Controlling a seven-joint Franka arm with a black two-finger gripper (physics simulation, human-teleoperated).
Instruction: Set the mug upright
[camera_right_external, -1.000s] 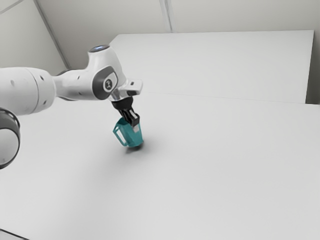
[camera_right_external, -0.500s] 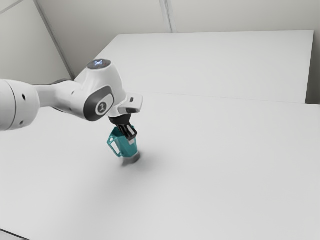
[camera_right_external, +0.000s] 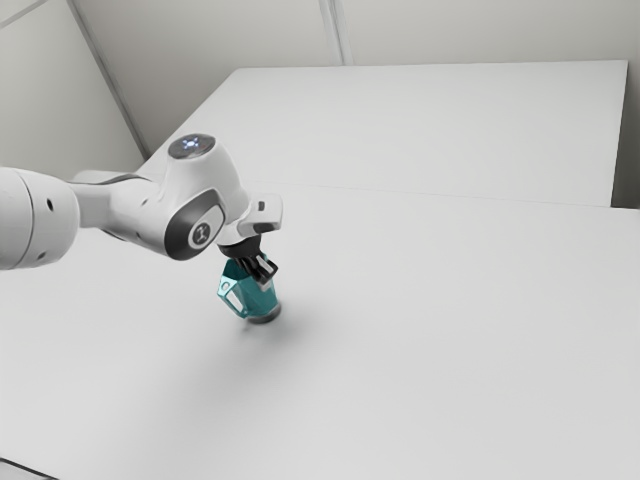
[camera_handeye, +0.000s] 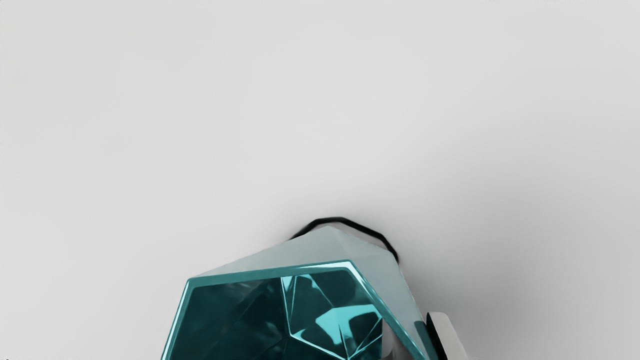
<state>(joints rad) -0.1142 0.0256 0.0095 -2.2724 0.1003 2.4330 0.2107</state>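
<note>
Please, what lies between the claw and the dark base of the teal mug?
Only the lower part of the mug's own teal body, no separate thing; the exterior view shows this, with the claw above the dark base.

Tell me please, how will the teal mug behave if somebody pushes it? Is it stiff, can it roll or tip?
The mug is probably stiff: its flat facets meet in crisp edges. It might tip fairly easily, since the mouth looks wider than the base. Smooth rolling seems unlikely, because the flat sides and handle would interrupt it.
</note>
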